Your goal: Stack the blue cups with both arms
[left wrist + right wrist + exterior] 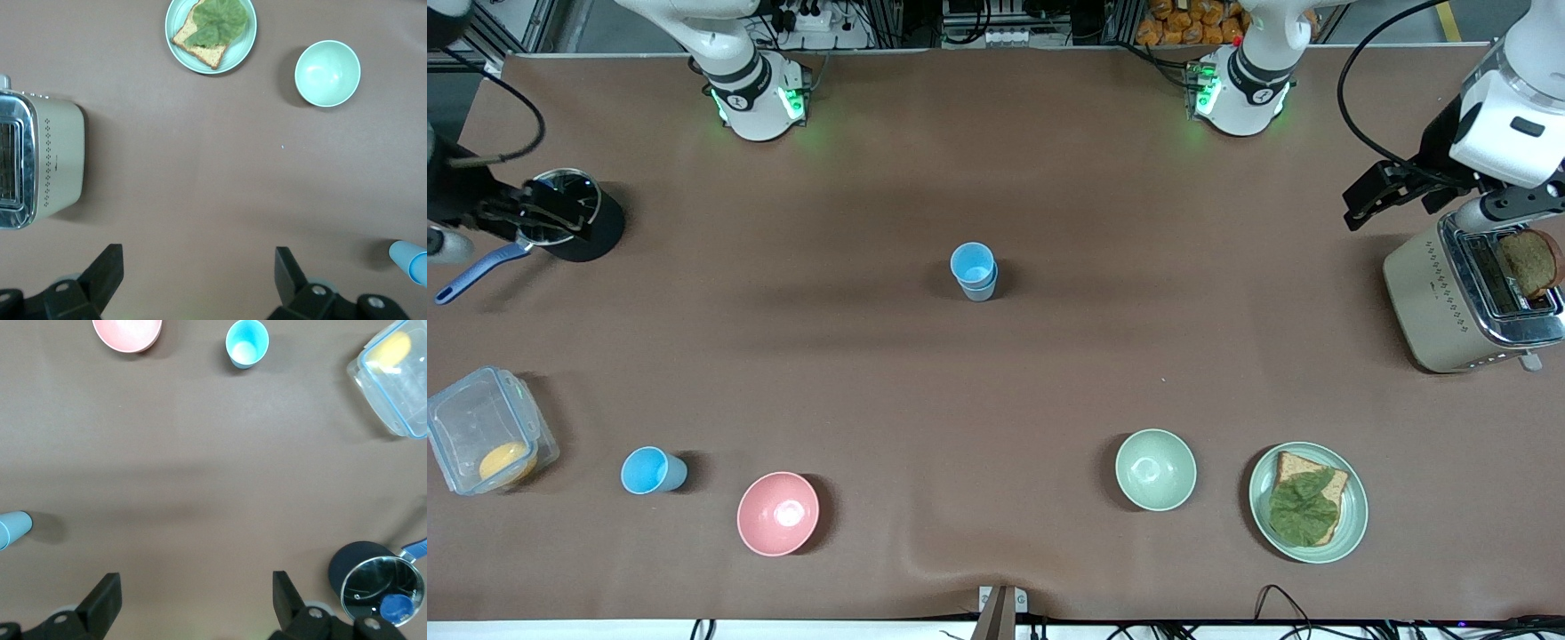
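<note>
In the middle of the worktop a sky-blue cup (972, 263) is sitting nested inside a grey-blue cup (982, 288), both upright, only the lower one's rim and wall peeking out underneath. A second sky-blue cup (653, 470) is standing alone near the front edge toward the right arm's end, between the clear lidded box (482, 429) and the glossy pink bowl (777, 513).

The left gripper (1378, 196) is hovering at the left arm's edge of the worktop, just beside the cream toaster (1458, 302); its wrist view is showing two black fingers (107, 270) spread wide with nothing but bare brown cloth between them. That view is also catching the toaster's dotted side panel and chrome top, which the front camera is showing only at an angle, and it shows most of the stack at the frame edge.

The right gripper (534, 213) is hanging over the black saucepan (574, 227) at the right arm's edge, hard to read from the front against the dark pot. Its wrist view is giving the answer: fingers (107, 593) wide apart, empty, with the pan's glass lid and blue knob in shot.

Only the front view is showing the brown slice sticking out of the toaster (1529, 262). Near the front edge are sitting a glossy pale green bowl (1155, 468) and a green plate (1352, 524) of bread topped with a crinkled leaf.
</note>
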Controlling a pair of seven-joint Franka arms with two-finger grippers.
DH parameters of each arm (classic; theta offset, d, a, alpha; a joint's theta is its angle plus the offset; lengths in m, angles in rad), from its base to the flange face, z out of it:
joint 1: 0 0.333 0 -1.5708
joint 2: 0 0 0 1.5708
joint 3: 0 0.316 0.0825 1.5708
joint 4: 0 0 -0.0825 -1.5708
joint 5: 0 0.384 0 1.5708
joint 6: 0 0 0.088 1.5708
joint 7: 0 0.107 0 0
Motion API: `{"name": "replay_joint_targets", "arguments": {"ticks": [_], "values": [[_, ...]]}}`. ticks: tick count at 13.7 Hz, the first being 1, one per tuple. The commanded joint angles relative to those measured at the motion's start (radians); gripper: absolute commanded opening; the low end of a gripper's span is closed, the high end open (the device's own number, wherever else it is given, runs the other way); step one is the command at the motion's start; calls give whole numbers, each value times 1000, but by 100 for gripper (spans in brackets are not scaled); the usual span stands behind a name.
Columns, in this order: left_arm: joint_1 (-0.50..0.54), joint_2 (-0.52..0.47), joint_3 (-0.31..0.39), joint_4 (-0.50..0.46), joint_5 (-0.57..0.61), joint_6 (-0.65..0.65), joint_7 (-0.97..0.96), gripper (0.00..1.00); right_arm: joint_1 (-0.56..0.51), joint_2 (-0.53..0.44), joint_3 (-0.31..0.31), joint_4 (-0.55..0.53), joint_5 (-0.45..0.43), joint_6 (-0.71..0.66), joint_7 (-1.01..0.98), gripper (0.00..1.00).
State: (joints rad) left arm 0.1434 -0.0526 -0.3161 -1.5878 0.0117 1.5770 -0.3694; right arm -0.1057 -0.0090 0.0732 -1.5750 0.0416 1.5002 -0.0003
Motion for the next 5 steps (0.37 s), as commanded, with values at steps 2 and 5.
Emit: {"name": "replay_joint_targets", "arguments": {"ticks": [2, 5], "values": [[10, 27, -1, 48, -13, -8, 38, 100, -26, 1, 17, 26, -12, -15, -14, 100], [7, 25, -3, 48, -12, -11, 38, 100, -26, 3, 17, 24, -12, -3, -85, 100]]}}
